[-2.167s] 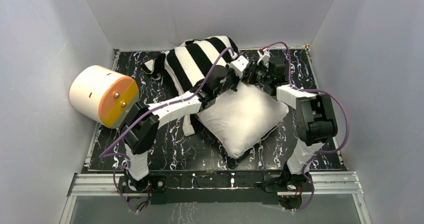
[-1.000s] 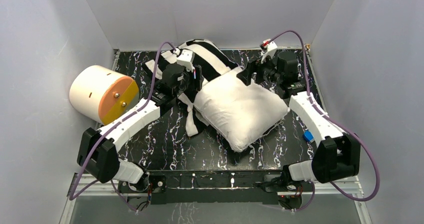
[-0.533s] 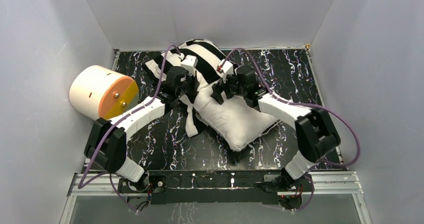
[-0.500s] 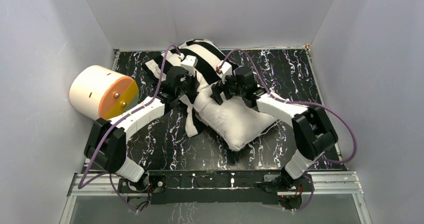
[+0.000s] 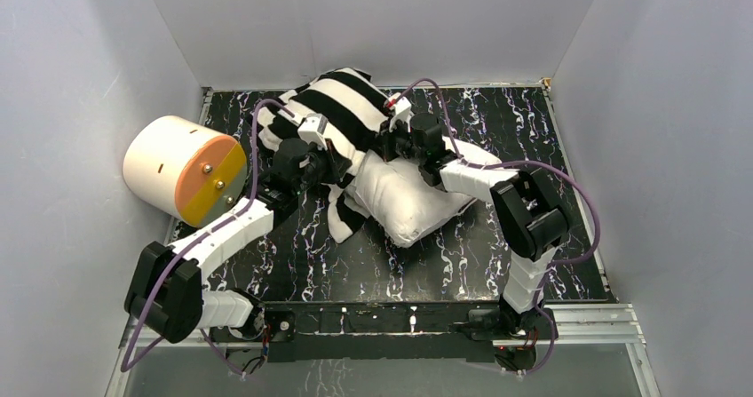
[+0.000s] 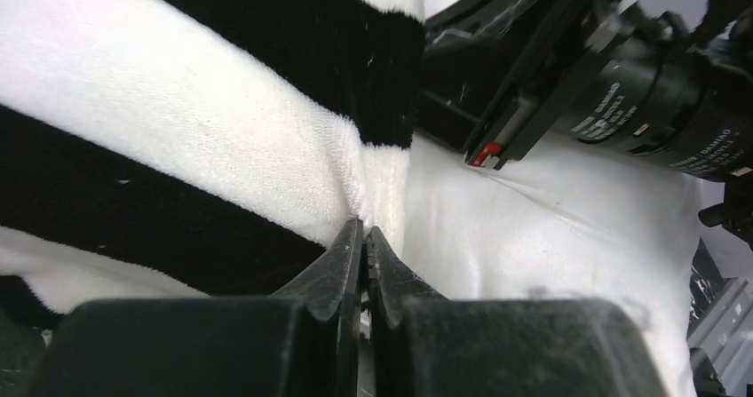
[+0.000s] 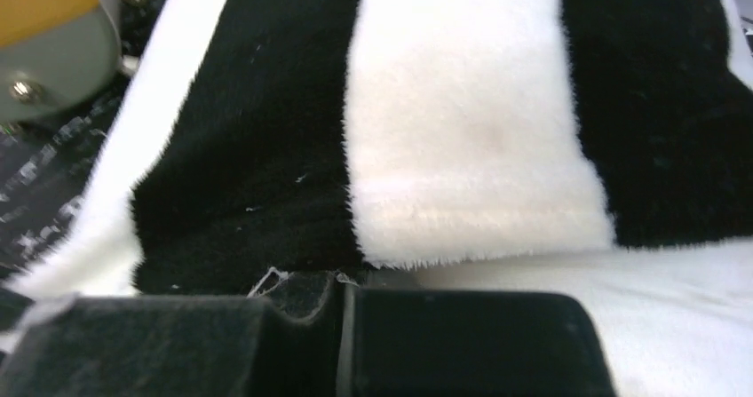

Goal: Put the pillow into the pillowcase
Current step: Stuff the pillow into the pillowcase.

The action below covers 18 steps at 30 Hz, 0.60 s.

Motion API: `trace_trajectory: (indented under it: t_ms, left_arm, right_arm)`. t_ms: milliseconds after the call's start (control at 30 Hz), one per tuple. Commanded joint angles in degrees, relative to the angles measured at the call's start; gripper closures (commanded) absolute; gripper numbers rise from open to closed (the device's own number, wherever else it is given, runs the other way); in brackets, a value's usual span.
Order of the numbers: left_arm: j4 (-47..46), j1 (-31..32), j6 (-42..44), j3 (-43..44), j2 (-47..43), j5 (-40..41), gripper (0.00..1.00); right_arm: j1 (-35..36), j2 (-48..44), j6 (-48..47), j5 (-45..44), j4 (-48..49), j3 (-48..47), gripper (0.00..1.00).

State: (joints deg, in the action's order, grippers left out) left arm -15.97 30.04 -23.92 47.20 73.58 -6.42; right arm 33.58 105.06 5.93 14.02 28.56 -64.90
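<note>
Top external view: you had the pillow [image 5: 404, 206] only partly in. Its far end sat inside the pillowcase [image 5: 342, 113]. The rest, approx. half or more by my read, stuck out bare toward the arm bases on the surface [image 5: 524, 117]. Your left hand [image 5: 336, 159] and right hand [image 5: 391, 141] were both at the pillowcase's open hem, w/ the bare pillow between and below them.

Left wrist cam: the left hand's fingers were together, clamped on the hem. Striped cloth ran up and left from the tips, w/ white pillow just right of them.

Right wrist cam: the right hand's fingers were also together, hem right at the tips. It looked nipped on the black stripe's edge, tho the pinch itself was partly hidden.

Left to do, IMO: drag the hem over the remaining pillow till the near corner's covered.

Writing: small white print on the right arm's black housing [image 6: 639, 104], just beyond the left hand, was too blurred to read. No brand was legible. The cream cylinder [image 5: 169, 162], well left of the left hand, showed no text.
</note>
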Motion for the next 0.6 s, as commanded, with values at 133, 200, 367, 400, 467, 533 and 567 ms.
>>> trace_trajectory:
  t_ms: [133, 200, 367, 400, 467, 533, 567]
  left_arm:
    - [-11.60, 3.45, -10.11, -0.64, 4.01, -14.28, 1.00]
    - [-10.66, 3.70, -10.80, -0.76, 4.58, -15.27, 1.00]
    - [-1.30, 3.41, -6.69, -2.36, 0.62, -5.62, 1.00]
    - [1.46, 3.20, -6.03, -1.57, -0.22, -3.72, 0.97]
    - [6.53, 2.45, -4.69, 0.58, -1.59, -1.35, 0.85]
    - [9.96, 1.66, -3.49, 2.08, -2.78, -0.62, 0.76]
    - [11.66, 1.39, -3.08, 2.71, -3.29, 0.23, 0.72]
  right_arm:
    - [0.98, 5.67, 25.72, -16.88, 30.00, 2.75, 1.00]
    - [0.82, 6.41, 29.16, -21.70, 30.36, 3.02, 1.00]
    - [-0.03, 3.54, 19.15, -12.23, 20.80, 2.73, 0.91]
    - [-0.15, 1.67, 15.89, -10.27, 16.05, 3.17, 0.80]
    - [-0.10, -5.00, 7.91, -8.98, 9.43, 6.24, 0.53]
    - [-0.24, -11.57, 1.71, -7.86, 3.40, 8.91, 0.34]
    - [-0.27, -14.34, -1.28, -7.70, -0.41, 9.26, 0.29]
